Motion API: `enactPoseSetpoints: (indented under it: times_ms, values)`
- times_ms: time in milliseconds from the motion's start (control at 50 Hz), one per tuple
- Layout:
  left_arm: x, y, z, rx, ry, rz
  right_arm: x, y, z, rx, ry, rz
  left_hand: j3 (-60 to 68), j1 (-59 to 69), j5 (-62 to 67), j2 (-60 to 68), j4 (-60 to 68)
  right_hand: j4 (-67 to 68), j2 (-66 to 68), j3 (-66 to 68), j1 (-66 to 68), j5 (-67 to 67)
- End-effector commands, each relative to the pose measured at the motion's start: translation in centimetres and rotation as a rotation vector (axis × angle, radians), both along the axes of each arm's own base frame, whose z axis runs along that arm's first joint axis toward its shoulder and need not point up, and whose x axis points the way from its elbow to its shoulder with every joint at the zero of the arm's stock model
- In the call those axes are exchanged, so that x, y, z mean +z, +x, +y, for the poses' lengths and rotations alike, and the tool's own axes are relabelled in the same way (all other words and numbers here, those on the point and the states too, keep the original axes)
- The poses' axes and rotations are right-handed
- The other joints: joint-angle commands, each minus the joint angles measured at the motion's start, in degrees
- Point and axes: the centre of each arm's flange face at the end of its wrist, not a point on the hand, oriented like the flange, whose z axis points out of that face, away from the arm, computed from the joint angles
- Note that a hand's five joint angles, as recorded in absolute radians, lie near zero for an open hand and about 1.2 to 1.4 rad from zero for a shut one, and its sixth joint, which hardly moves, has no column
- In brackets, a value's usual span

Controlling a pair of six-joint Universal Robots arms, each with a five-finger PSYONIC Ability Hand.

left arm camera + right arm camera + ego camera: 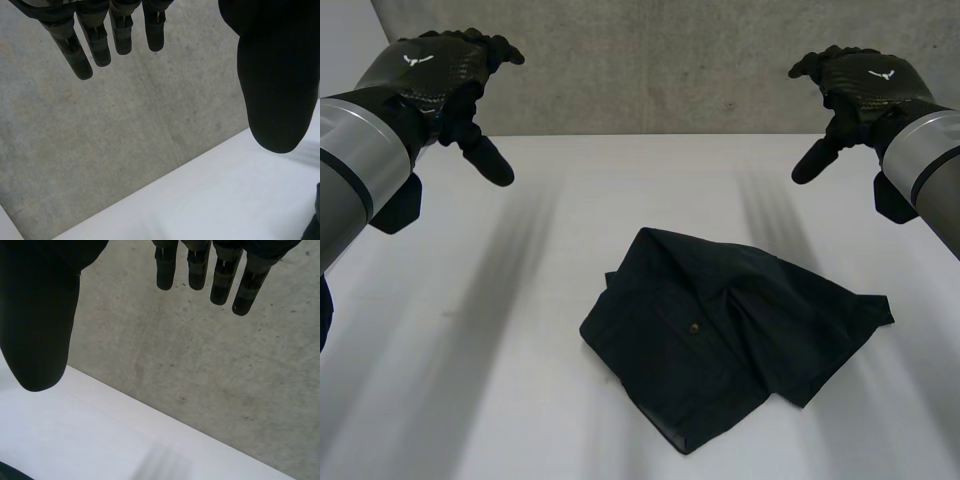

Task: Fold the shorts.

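Dark navy shorts [720, 335] lie crumpled on the white table [520, 350], right of its middle, a small brown button showing on top. My left hand [435, 75] hovers high at the far left, open and empty, well away from the cloth. My right hand [865, 85] hovers high at the far right, also open and empty. In the left wrist view the straight fingers [100, 40] and thumb [275, 75] point at the wall beyond the table. The right wrist view shows relaxed fingers [220, 275] and thumb [40, 320] the same way.
A grey concrete wall [660, 60] rises behind the table's far edge [650, 135]. Bare white tabletop surrounds the shorts on the left and at the back.
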Motion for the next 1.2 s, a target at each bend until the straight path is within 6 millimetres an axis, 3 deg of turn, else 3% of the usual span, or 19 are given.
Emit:
enactPoseSetpoints:
  times_ms: [20, 260, 380, 460, 500, 520, 580, 700, 780, 800, 820, 840, 920, 960, 1000, 1020, 1100, 1180, 1200]
  values:
    - [-0.5, 0.0, 0.1, -0.002, 0.018, -0.013, 0.0, -0.2, -0.1, -0.023, -0.020, 0.037, -1.49, -1.54, -1.38, -0.95, -0.97, -3.72, -2.85, -2.24, -1.91, -4.25]
    - [-1.5, -0.3, -0.4, -0.007, 0.040, -0.024, -0.5, -0.3, -0.1, -0.022, -0.008, 0.045, -1.99, -2.04, -1.89, -1.45, -1.48, -3.72, -2.85, -2.24, -1.91, -4.25]
    - [-3.0, -0.8, -0.7, -0.023, 0.074, -0.048, -0.7, -0.3, 0.0, -0.010, -0.002, 0.053, -1.83, -1.88, -1.72, -1.28, -1.31, -3.72, -2.85, -2.24, -1.91, -4.25]
    - [-6.6, -2.7, -0.6, -0.080, 0.140, -0.132, -1.3, -0.1, 0.4, 0.017, -0.002, 0.102, -1.15, -1.20, -1.05, -0.61, -0.64, -3.72, -2.85, -2.24, -1.91, -4.25]
    - [-8.6, -3.8, -0.4, -0.114, 0.173, -0.197, -2.5, -0.1, 0.8, 0.045, 0.004, 0.166, -0.99, -1.04, -0.88, -0.44, -0.47, -3.72, -2.85, -2.24, -1.91, -4.25]
    - [-10.8, -4.7, -0.2, -0.146, 0.209, -0.263, -3.1, -0.2, 0.9, 0.050, 0.015, 0.189, -0.32, -0.37, -0.21, 0.23, 0.20, -3.72, -2.85, -2.24, -1.91, -4.25]
    - [-14.5, -6.3, 1.0, -0.218, 0.289, -0.361, -5.9, -0.5, 1.7, 0.072, 0.061, 0.266, 3.20, 3.15, 3.31, 3.75, 3.72, -3.72, -2.85, -2.24, -1.91, -4.25]
    - [-18.0, -7.8, 2.4, -0.270, 0.395, -0.403, -10.6, -1.0, 3.3, 0.089, 0.089, 0.335, 6.91, 6.86, 7.02, 7.46, 7.43, -3.72, -2.85, -2.24, -1.91, -4.25]
    - [-19.4, -8.2, 1.9, -0.247, 0.467, -0.330, -12.0, -1.3, 4.1, 0.092, 0.070, 0.353, 24.68, 24.63, 24.79, 25.23, 25.20, -3.72, -2.85, -2.24, -1.91, -4.25]
    - [-19.7, -8.3, 1.7, -0.240, 0.481, -0.316, -12.2, -1.3, 4.2, 0.092, 0.069, 0.358, 34.41, 34.36, 34.52, 34.95, 34.93, -3.72, -2.85, -2.24, -1.91, -4.25]
    - [-20.2, -8.4, 1.3, -0.222, 0.498, -0.302, -12.4, -1.4, 4.2, 0.091, 0.067, 0.363, 58.82, 58.77, 58.93, 59.36, 59.34, -3.72, -2.85, -2.24, -1.91, -4.25]
    - [-20.3, -8.4, 1.1, -0.213, 0.500, -0.293, -12.5, -1.4, 4.3, 0.089, 0.065, 0.371, 67.04, 66.98, 67.14, 67.58, 67.55, -3.72, -2.85, -2.24, -1.91, -4.25]
    - [-19.2, -7.9, -0.9, -0.093, 0.433, -0.273, -12.5, -1.5, 4.4, 0.088, 0.061, 0.378, 67.12, 67.07, 67.23, 67.66, 67.64, -3.72, -2.85, -2.24, -1.91, -4.25]
    - [-17.3, -6.3, -3.2, 0.052, 0.338, -0.240, -12.4, -1.5, 4.5, 0.091, 0.059, 0.377, 67.12, 67.07, 67.23, 67.66, 67.64, -3.72, -2.85, -2.24, -1.91, -4.25]
    - [-15.0, -4.7, -5.0, 0.160, 0.252, -0.193, -12.4, -1.4, 4.7, 0.095, 0.057, 0.377, 67.12, 67.07, 67.23, 67.66, 67.64, -3.72, -2.85, -2.24, -1.91, -4.25]
    - [-12.4, -2.9, -6.5, 0.256, 0.160, -0.144, -12.4, -1.4, 4.7, 0.095, 0.057, 0.377, 67.12, 67.07, 67.23, 67.66, 67.64, -3.72, -2.85, -2.24, -1.91, -4.25]
    - [-7.0, 0.0, -8.6, 0.357, -0.046, -0.077, -12.8, -1.1, 5.2, 0.111, 0.062, 0.381, 67.12, 67.07, 67.23, 67.66, 67.64, -3.72, -2.85, -2.24, -1.91, -4.25]
    - [-4.0, -1.2, -7.6, 0.311, -0.175, -0.045, -13.2, -1.2, 5.2, 0.112, 0.076, 0.388, 67.12, 67.07, 67.23, 67.66, 67.64, -3.72, -2.85, -2.24, -1.91, -4.25]
    - [-3.9, -2.9, -6.4, 0.243, -0.192, -0.042, -13.3, -1.2, 5.2, 0.113, 0.080, 0.389, 67.12, 67.07, 67.23, 67.66, 67.64, -3.72, -2.85, -2.24, -1.91, -4.25]
